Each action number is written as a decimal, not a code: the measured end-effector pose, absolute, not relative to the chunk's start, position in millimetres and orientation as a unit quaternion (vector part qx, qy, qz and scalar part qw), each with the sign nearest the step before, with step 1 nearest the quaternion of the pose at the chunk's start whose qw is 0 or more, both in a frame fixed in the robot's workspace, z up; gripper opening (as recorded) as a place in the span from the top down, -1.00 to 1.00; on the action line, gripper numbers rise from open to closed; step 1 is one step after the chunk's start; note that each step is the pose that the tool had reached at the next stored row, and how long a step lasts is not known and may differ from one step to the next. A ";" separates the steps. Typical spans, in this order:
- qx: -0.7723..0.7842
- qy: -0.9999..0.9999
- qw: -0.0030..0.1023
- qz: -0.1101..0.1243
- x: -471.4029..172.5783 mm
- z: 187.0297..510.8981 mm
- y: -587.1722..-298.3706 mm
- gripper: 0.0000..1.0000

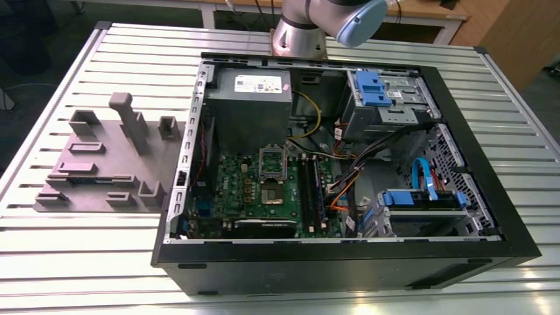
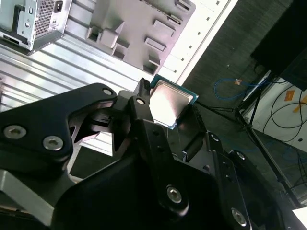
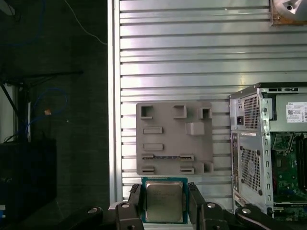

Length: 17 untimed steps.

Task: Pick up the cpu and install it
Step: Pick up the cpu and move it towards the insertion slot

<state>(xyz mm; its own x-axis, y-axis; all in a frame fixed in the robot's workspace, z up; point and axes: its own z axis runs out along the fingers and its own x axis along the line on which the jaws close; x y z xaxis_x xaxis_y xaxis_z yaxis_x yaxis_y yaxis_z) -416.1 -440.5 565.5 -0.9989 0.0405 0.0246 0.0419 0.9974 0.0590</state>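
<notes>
An open computer case (image 1: 332,266) lies beside a grey holder (image 1: 105,161) on the table (image 1: 88,262).

Exterior view: high and oblique, looking down across the slatted table (image 1: 79,275) onto the open computer case (image 1: 350,266) and grey tray (image 1: 96,164); first wrist view faces straight down from well above, second wrist view looks tilted from close behind the gripper (image 2: 165,108); all three share tray and table.

Arm (image 1: 319,26) cut off by the exterior view's top edge; lower part of the cpu (image 2: 170,103) hidden behind the black fingers (image 2: 144,129), second wrist view; computer case (image 3: 249,143) cut off at the first wrist view's edge; motherboard (image 1: 262,190) parts too small to tell
</notes>
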 end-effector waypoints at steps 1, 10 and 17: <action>-0.021 -0.999 0.012 -0.030 -415.2 563.8 -442.6 0.06; -0.021 -0.999 0.011 -0.033 -398.7 552.3 -453.1 0.06; -0.020 -0.999 0.012 -0.034 -367.4 548.8 -453.5 0.06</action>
<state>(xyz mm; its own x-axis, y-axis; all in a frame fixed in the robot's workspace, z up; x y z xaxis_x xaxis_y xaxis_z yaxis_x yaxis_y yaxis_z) -367.4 -453.5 548.8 -0.9989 0.0402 0.0244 0.0417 0.9968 0.0679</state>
